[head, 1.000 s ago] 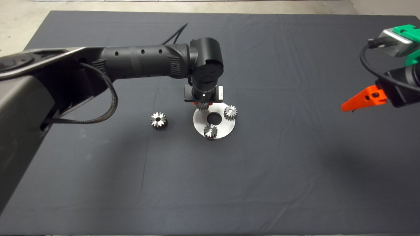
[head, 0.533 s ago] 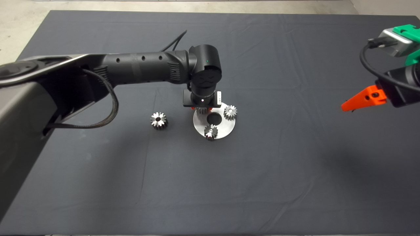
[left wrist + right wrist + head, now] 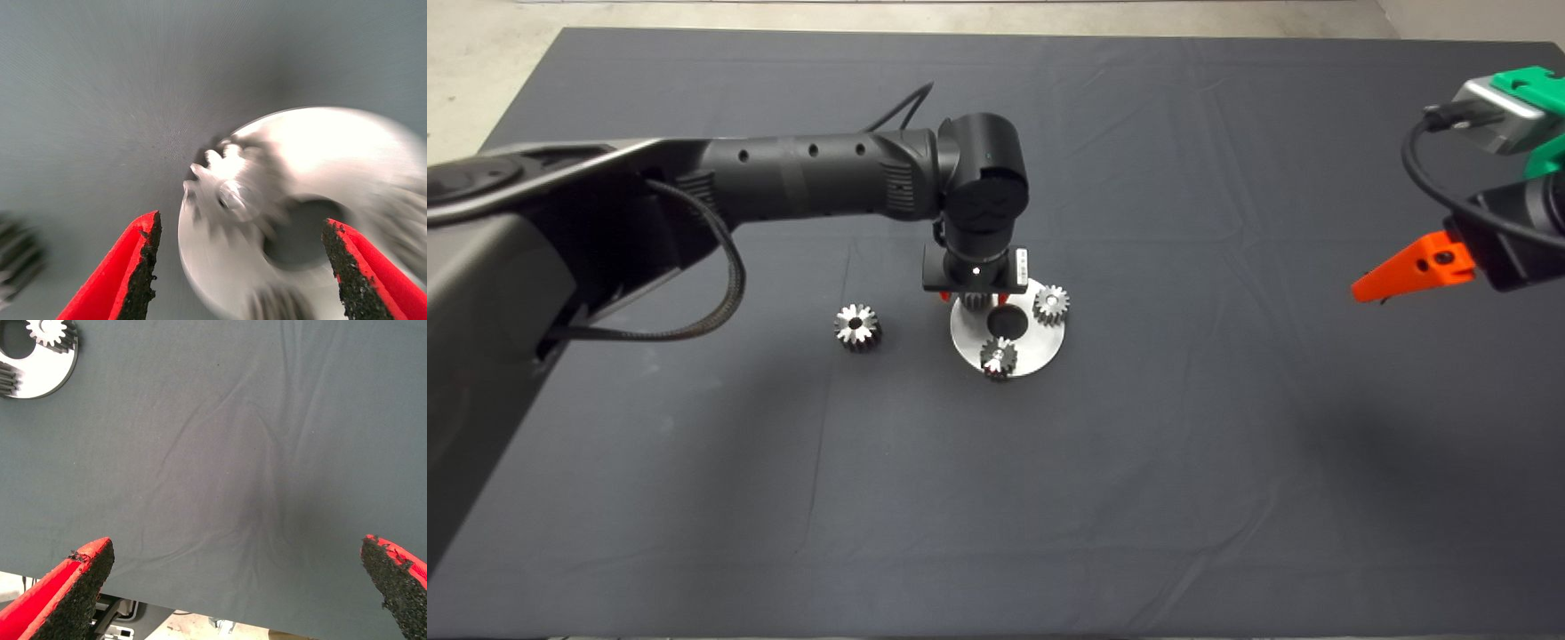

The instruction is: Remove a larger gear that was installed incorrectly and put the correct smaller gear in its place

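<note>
The larger gear point(image 3: 858, 327), coarse-toothed, stands on the mat left of the round steel plate point(image 3: 1040, 342). It shows blurred at the edge of the left wrist view point(image 3: 17, 257). My left gripper point(image 3: 974, 298) hangs over the plate's far-left edge. In the left wrist view the left gripper point(image 3: 241, 222) is open. A smaller gear point(image 3: 223, 190) sits on the plate point(image 3: 333, 153) between its fingers, apart from both pads. Two more small gears point(image 3: 1052, 305) point(image 3: 998, 356) sit on the plate. My right gripper point(image 3: 1405, 271) waits at the right edge, open and empty point(image 3: 235, 545).
The plate has a dark round hole point(image 3: 1007, 318) in its middle. The dark mat point(image 3: 1138, 489) covers the table, with floor beyond its far edge. The right wrist view shows the plate's corner point(image 3: 47, 370) with one small gear and part of another.
My left gripper has shifted slightly nearer over the plate and now covers more of the small gear beneath it. The right arm and the other gears have not moved.
</note>
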Robot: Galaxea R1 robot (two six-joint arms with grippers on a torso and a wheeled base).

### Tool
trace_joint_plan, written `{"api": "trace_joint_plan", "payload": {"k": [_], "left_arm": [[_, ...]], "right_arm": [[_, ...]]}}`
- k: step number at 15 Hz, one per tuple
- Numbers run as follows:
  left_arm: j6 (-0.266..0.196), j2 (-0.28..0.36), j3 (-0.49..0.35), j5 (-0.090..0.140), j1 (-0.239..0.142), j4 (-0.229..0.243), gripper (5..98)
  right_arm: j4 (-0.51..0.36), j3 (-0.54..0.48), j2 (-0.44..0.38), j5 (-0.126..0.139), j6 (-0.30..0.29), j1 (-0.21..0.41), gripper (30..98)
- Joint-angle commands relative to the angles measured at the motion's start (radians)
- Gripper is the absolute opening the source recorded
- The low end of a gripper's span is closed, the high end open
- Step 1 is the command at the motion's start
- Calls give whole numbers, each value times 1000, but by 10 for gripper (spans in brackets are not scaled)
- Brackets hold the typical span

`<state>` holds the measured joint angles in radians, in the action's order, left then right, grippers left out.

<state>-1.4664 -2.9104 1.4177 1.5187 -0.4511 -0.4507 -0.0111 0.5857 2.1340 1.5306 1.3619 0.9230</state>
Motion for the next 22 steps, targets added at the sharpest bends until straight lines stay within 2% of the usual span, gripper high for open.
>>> {"api": "trace_joint_plan", "payload": {"k": [1,2,3,4,5,7,9,10,12,14,16,17,18,20,22], "left_arm": [[-66,102,-233,80,-214,110,592],[-151,186,-385,81,-291,135,592],[-182,241,-487,82,-318,163,592],[-221,297,-597,81,-329,196,592],[-254,333,-682,81,-343,208,592],[-298,418,-802,81,-362,216,592],[-365,457,-907,81,-376,237,592],[-367,455,-921,81,-376,246,592],[-370,462,-964,81,-376,307,592],[-414,467,-1001,78,-377,337,592],[-429,466,-1028,73,-379,340,592],[-464,463,-1033,74,-382,339,592],[-481,463,-1031,74,-382,339,592],[-482,470,-1023,78,-382,357,592],[-483,475,-1036,78,-382,376,592]], "right_arm": [[39,-6,5,95,6,22,977],[52,-17,-2,95,12,32,977],[54,-37,-2,95,13,53,977],[54,-63,4,93,19,80,977],[57,-75,8,89,43,88,977],[70,-145,32,70,97,88,977],[74,-179,56,48,147,88,977],[74,-184,57,45,157,88,977],[74,-186,59,46,168,88,977],[72,-184,76,45,194,87,977],[72,-199,160,45,291,69,977],[71,-203,222,49,338,48,977],[69,-205,263,49,374,37,977],[70,-209,280,50,454,13,977],[71,-209,277,51,465,7,977]]}}
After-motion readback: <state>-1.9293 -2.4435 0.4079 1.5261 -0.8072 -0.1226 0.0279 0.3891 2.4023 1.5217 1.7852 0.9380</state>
